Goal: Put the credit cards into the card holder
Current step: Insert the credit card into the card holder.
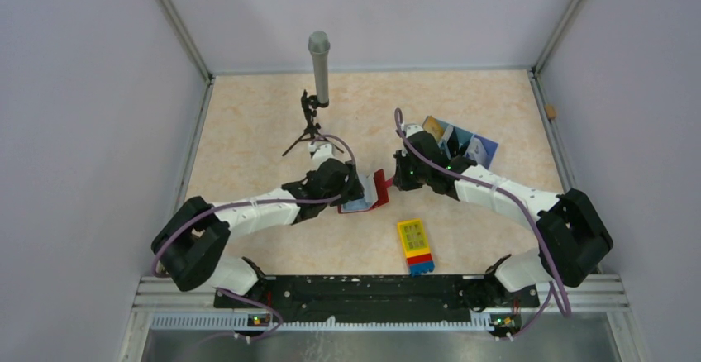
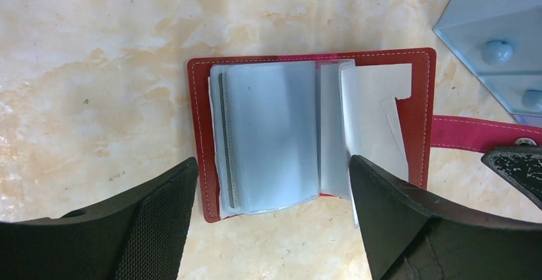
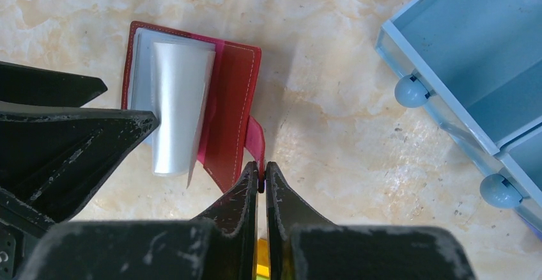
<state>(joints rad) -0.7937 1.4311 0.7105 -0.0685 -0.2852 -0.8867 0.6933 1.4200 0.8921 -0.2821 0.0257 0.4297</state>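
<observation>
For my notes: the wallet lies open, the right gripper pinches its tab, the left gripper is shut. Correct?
Only the last part is wrong: the left gripper is open, its jaws wide apart over the wallet, as the left wrist view shows. The rest holds.

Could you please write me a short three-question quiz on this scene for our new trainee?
1. True or false: the left gripper is shut on the card holder.
2. What is the right gripper pinching? A) the closure tab B) the light-blue tray C) the yellow, red and blue block
3. Fill in: the card holder lies ____, with its blue-grey pockets showing.
Key: 1 false, its jaws stand wide apart above the holder; 2 A; 3 open.
</observation>
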